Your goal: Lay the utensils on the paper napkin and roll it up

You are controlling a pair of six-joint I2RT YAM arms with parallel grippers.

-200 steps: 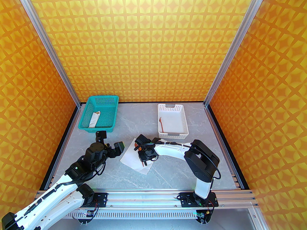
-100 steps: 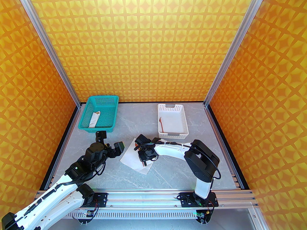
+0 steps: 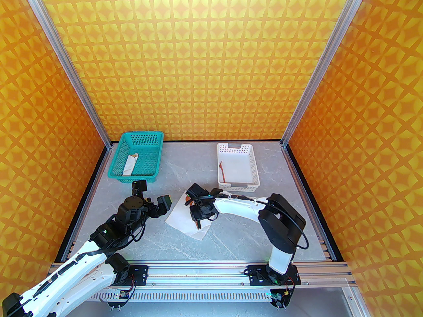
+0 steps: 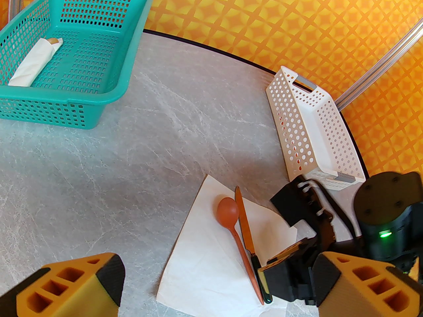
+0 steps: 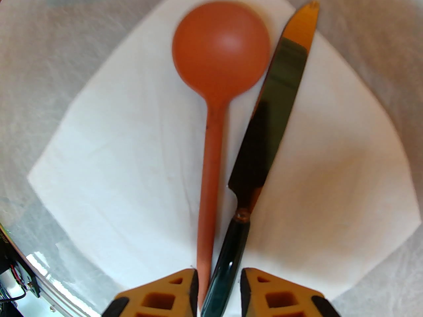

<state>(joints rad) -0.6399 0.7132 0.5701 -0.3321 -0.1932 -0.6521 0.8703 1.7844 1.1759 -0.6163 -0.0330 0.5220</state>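
The white paper napkin [image 3: 180,215] [image 5: 132,163] lies flat mid-table. On it the reddish-brown spoon [image 5: 219,48] [image 4: 228,211] and the orange-bladed, dark-handled knife [image 5: 277,111] [image 4: 244,223] rest side by side. My right gripper [image 5: 219,286] [image 3: 198,221] hangs low over their handle ends, its jaws slightly parted and straddling both handles. A third slim orange utensil [image 3: 223,172] lies in the white basket; its head is too small to make out. My left gripper [image 4: 219,266] [image 3: 150,195] hovers wide open left of the napkin, holding nothing.
A teal basket [image 3: 155,140] at the back left holds a white paper roll [image 3: 129,165] with a tan tip. The white perforated basket [image 3: 254,163] stands at the back right, just beyond the right arm. Bare grey table lies between the baskets and in front of the napkin.
The right gripper's jaws have parted a little around the handles, and the right arm's elbow has shifted slightly right. The left arm has not moved.
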